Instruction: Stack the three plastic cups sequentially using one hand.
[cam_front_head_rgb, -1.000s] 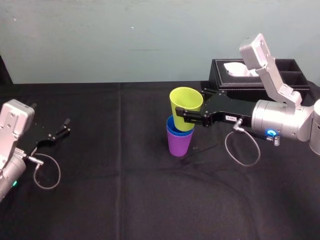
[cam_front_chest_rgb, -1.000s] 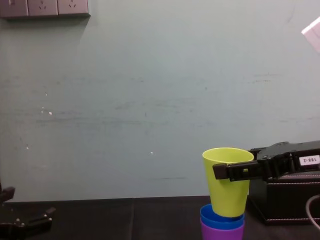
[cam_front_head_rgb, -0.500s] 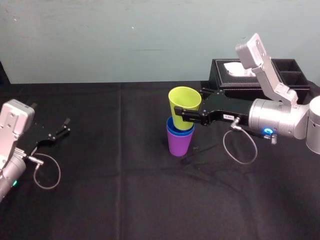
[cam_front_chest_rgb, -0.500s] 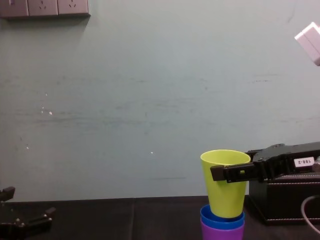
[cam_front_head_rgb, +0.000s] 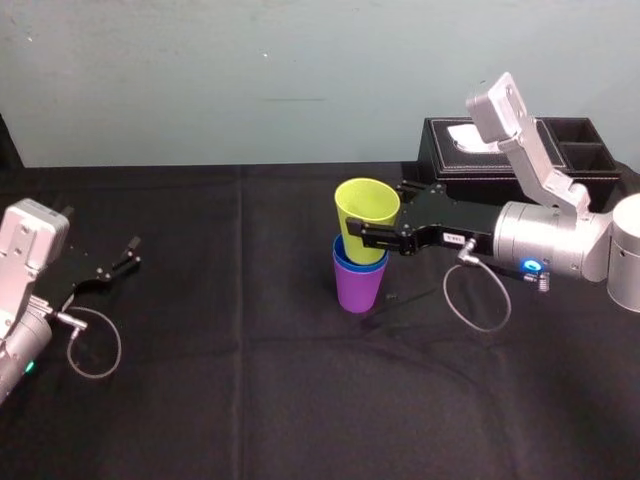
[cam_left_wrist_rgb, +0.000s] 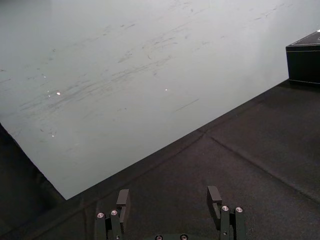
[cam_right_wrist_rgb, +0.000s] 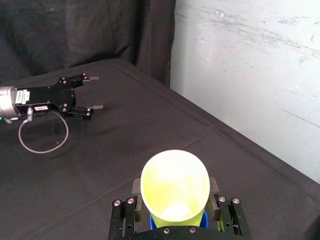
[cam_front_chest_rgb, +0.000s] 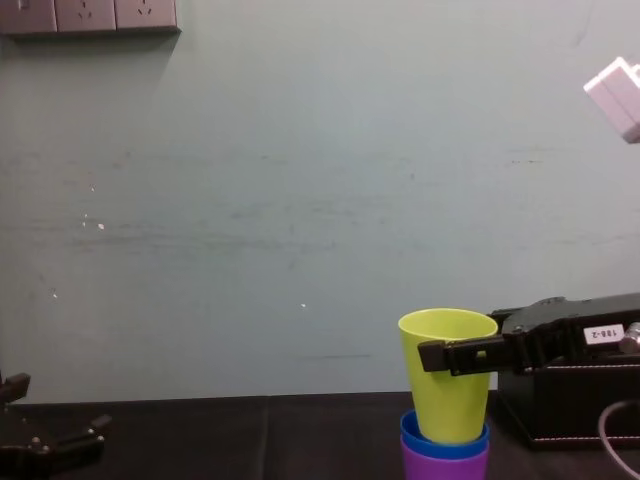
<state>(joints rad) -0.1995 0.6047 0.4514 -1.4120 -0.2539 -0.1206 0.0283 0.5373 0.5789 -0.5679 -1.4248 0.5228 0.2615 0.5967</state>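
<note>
A purple cup (cam_front_head_rgb: 359, 289) stands upright mid-table with a blue cup (cam_front_head_rgb: 345, 259) nested inside it, only the blue rim showing. My right gripper (cam_front_head_rgb: 366, 224) is shut on the yellow-green cup (cam_front_head_rgb: 366, 209), one finger on each side near its rim, and the cup's base sits partly inside the blue cup (cam_front_chest_rgb: 445, 443). From the side the yellow-green cup (cam_front_chest_rgb: 447, 375) stands upright above the purple cup (cam_front_chest_rgb: 444, 466). In the right wrist view I look down into the yellow-green cup (cam_right_wrist_rgb: 174, 186) between the fingers. My left gripper (cam_front_head_rgb: 128, 255) rests open at the far left of the table.
A black tissue box (cam_front_head_rgb: 470, 150) stands at the back right, just behind my right arm. The table is covered in black cloth (cam_front_head_rgb: 250, 380), with a pale wall (cam_front_chest_rgb: 300, 200) behind it. Cable loops hang from both wrists.
My right gripper has lowered the yellow-green cup and shifted slightly left, so its base has sunk deeper into the blue cup. The left arm has not moved.
</note>
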